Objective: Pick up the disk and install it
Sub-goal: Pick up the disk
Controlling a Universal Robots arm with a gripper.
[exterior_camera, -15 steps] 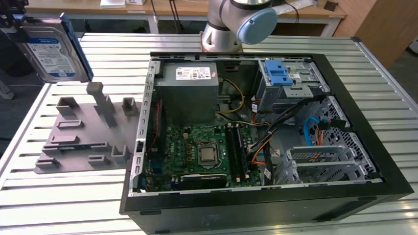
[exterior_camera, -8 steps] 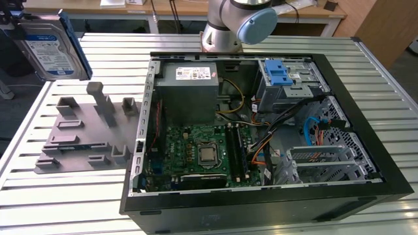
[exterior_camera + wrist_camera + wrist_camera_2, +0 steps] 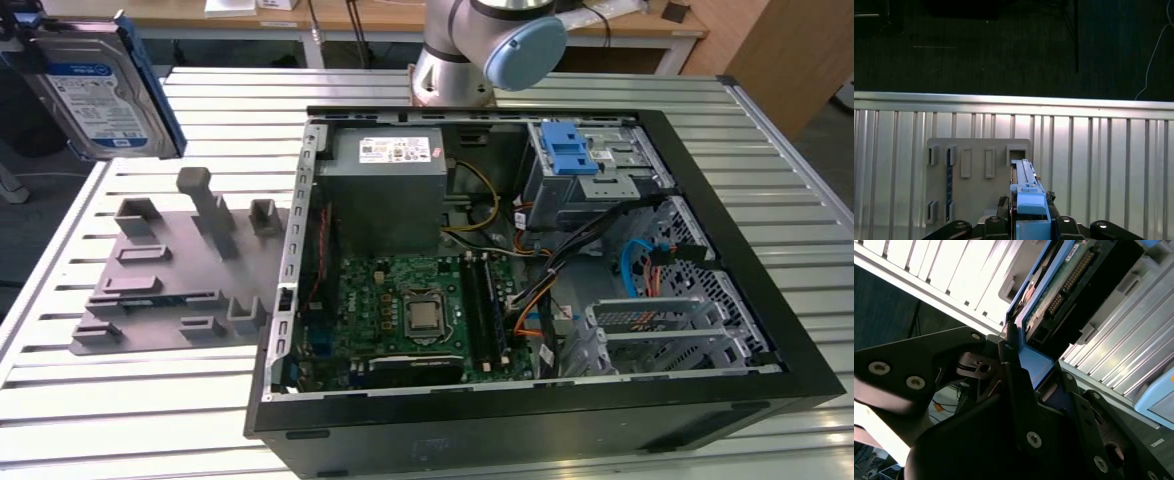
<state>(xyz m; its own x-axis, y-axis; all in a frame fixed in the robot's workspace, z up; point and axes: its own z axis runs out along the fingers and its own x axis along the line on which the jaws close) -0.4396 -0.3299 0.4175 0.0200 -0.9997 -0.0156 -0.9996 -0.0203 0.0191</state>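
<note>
The pick-up looks done and the install is not. The tool is closed on the disk, its fingers clamping the blue frame edge, and the rest of the disk sticks out beyond them, in the air. The grey holder lies on the bench below the tool, with a thin dark-blue memory stick seated in its slots. The open computer case sits well apart from the tool, toward the exterior view's right, with the blue-latched drive cage at its far corner. In my judgement, installing calls for carrying the disk over the case wall, squaring it to the cage opening and sliding it in straight, clear of the loose cables.
</note>
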